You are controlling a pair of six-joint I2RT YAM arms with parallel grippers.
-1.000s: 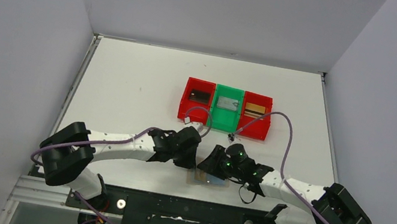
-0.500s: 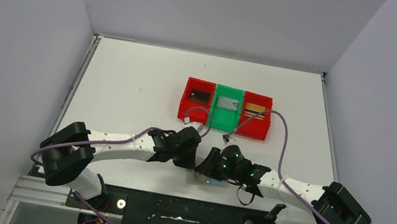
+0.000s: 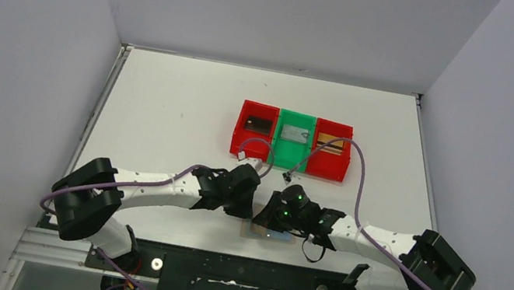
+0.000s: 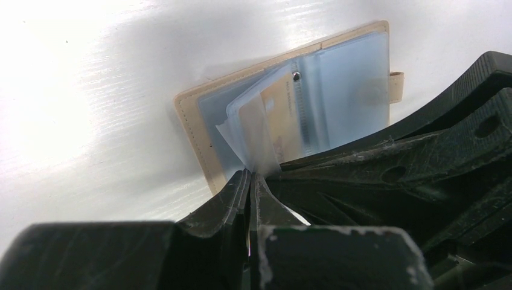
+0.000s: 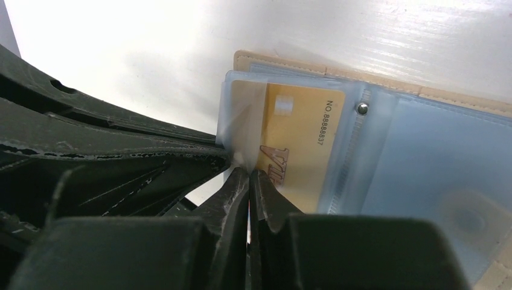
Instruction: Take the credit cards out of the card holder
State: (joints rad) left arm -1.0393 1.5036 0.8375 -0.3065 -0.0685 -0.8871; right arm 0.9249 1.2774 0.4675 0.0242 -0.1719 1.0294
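My left jaws pinch a clear sleeve (image 4: pixel 250 142) of the card holder (image 4: pixel 356 90); my right jaws, pressed together, sit at the edge of its gold card (image 5: pixel 302 139).

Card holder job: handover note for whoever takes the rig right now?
Left hand: shut on the clear sleeve, holding it up.
Right hand: shut at that sleeve's edge; card or only plastic, cannot tell.
Card holder: open, flat on the table.
Done: far trays each hold a flat item, likely cards.
To do: gold card sits in its sleeve; pull it out.
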